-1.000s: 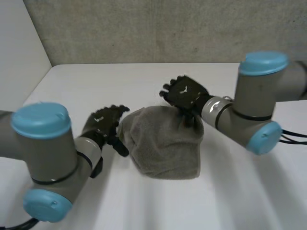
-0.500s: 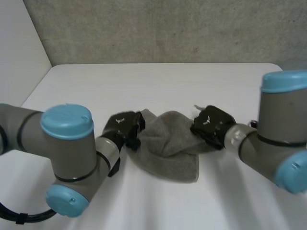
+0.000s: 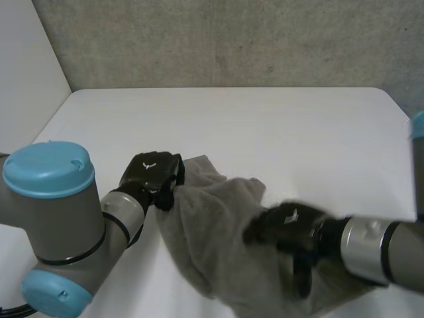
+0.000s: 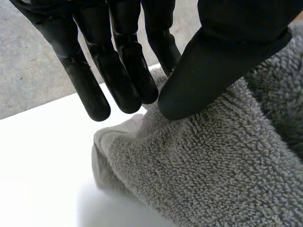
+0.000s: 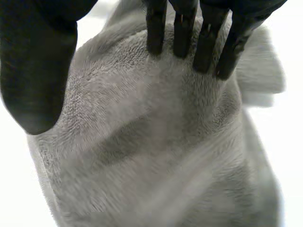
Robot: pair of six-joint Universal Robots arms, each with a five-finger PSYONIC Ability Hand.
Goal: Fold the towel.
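Note:
A grey towel (image 3: 212, 245) lies bunched on the white table (image 3: 265, 126), near its front edge. My left hand (image 3: 151, 173) is at the towel's far left corner. In the left wrist view its thumb (image 4: 213, 61) presses the towel (image 4: 213, 170) edge against the straight fingers (image 4: 118, 61), a pinch on the cloth. My right hand (image 3: 285, 225) moves open above the towel's near right part. In the right wrist view its straight fingertips (image 5: 182, 33) hover over the towel (image 5: 156, 142), while the thumb (image 5: 33, 71) stands apart from them and off the cloth.
Bare table top stretches behind the towel up to a grey wall (image 3: 232, 40). My left arm (image 3: 53, 225) sits at the near left, my right arm (image 3: 377, 255) at the near right, both close to the table's front edge.
The right hand has come toward the front of the table and the towel has been dragged along and stretched out. The right hand's fingers have straightened over the cloth.

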